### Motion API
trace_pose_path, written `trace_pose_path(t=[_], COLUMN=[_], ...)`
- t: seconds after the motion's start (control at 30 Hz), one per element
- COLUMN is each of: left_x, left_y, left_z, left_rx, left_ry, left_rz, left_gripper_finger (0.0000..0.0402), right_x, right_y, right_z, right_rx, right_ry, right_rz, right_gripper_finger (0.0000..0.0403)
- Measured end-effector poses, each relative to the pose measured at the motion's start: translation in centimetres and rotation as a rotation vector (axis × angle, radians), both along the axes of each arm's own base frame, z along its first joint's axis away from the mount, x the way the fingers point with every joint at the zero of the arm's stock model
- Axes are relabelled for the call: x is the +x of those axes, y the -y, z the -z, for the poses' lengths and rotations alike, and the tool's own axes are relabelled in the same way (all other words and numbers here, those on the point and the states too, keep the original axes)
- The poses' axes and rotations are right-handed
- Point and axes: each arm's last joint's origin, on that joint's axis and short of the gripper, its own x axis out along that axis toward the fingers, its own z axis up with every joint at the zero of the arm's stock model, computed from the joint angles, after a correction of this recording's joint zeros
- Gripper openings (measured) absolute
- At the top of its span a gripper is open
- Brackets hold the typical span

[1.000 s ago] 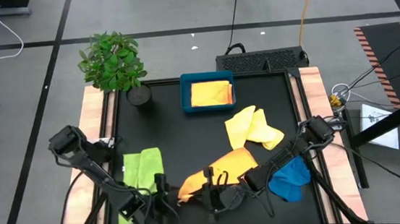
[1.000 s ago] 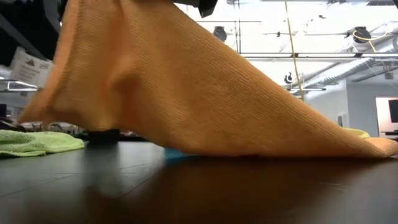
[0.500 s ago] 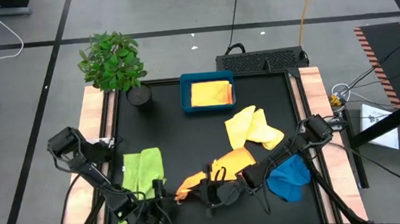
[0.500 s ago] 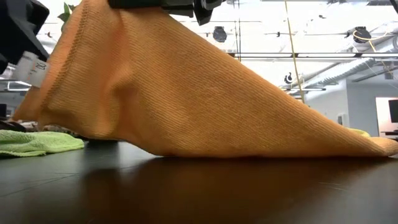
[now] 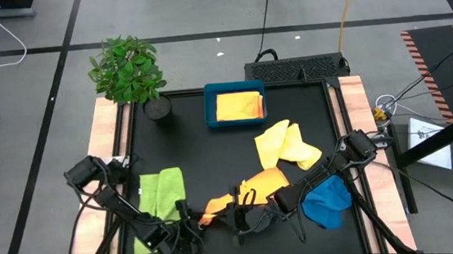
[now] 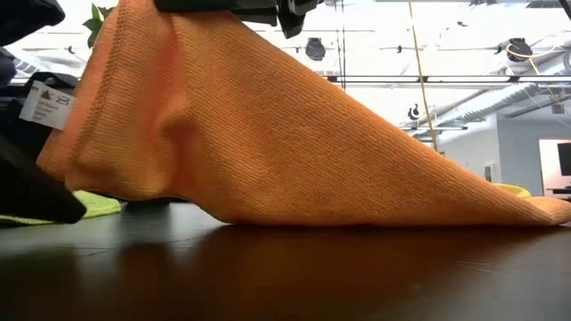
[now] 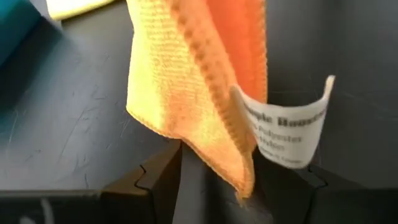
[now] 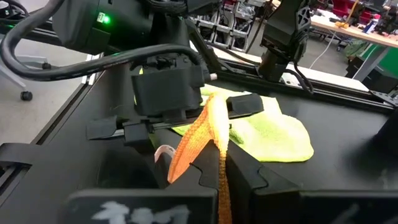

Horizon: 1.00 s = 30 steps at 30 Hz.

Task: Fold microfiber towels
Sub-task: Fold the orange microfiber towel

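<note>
We find the right claw (image 5: 236, 218) clenched on the orange towel (image 5: 245, 193), pinching one edge of it between its fingers (image 8: 239, 177) and holding that edge up off the surface (image 5: 212, 149) at the near centre. From the pinch the cloth slopes down to the right in the low view (image 6: 294, 152), its far end lying flat on the surface.

The left claw (image 5: 187, 227) stands just left of the right one, fingers spread, with the hanging corner of the orange towel (image 7: 193, 93) between them; we cannot tell whether the fingers (image 7: 146, 183) touch the cloth. A white care label (image 7: 286, 127) sticks out from that corner.

The lime green towel (image 5: 160, 194) lies flat on the near left of the surface, partly under the left arm. The blue towel (image 5: 329, 201) lies crumpled at the near right, beside the right arm. The pale yellow towel (image 5: 286, 145) lies loosely bunched right of centre, just beyond the orange one. The golden yellow towel (image 5: 239, 106) sits folded in the teal-blue tray (image 5: 210, 95) at the far centre. A potted plant (image 5: 128, 70) stands at the far left corner.
</note>
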Motion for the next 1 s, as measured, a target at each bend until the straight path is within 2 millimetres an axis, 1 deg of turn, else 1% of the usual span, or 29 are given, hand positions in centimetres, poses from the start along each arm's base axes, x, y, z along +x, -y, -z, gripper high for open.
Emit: trace_pose_path(t=[0.3, 0.4, 0.43, 0.5, 0.57, 0.63, 0.67, 0.7, 0.8, 0.9, 1.0], left_x=[0.4, 0.3, 0.3, 0.3, 0.3, 0.2, 0.1, 0.1, -0.5, -1.5, -2.5], left_y=[0.2, 0.2, 0.2, 0.2, 0.2, 0.3, 0.4, 0.4, 0.6, 0.7, 0.7], left_z=[-0.5, -0.4, -0.4, -0.4, -0.4, -0.7, -0.9, -1.2, -3.2, -6.5, -10.4], left_rx=[-0.001, 0.004, 0.004, 0.009, 0.024, 0.03, 0.032, 0.034, 0.031, 0.031, 0.039], left_ry=[0.045, 0.042, 0.041, 0.039, 0.026, 0.012, 0.011, 0.011, 0.001, 0.021, 0.072], left_rz=[0.011, 0.012, 0.012, 0.016, 0.036, 0.064, 0.078, 0.092, 0.136, 0.164, 0.2], left_gripper_finger=[0.0202, 0.0188, 0.0176, 0.014, 0.0091, 0.0035, 0.0018, 0.0013, 0.001, 0.0005, 0.0005], right_x=[0.0, 0.0, 0.0, 0.0, 0.0, -0.1, -0.1, -0.2, -0.6, -1.4, -2.3], right_y=[0.0, 0.0, 0.0, 0.0, 0.0, -0.1, -0.2, -0.3, -0.8, -1.3, -1.7], right_z=[0.0, 0.1, 0.1, 0.1, 0.1, 0.1, 0.1, 0.1, -0.2, -1.7, -3.8], right_rx=[-0.002, -0.003, -0.003, -0.003, -0.004, -0.004, -0.004, -0.004, -0.011, -0.004, 0.017], right_ry=[-0.003, -0.007, -0.007, -0.007, -0.007, -0.007, -0.008, -0.007, -0.01, 0.002, 0.043], right_rz=[0.0, 0.0, 0.0, 0.0, -0.001, -0.004, -0.007, -0.009, -0.029, -0.048, -0.067], right_gripper_finger=[0.0, 0.0, 0.0, 0.0, 0.0, 0.0, 0.0, 0.0, 0.0, 0.0, 0.0])
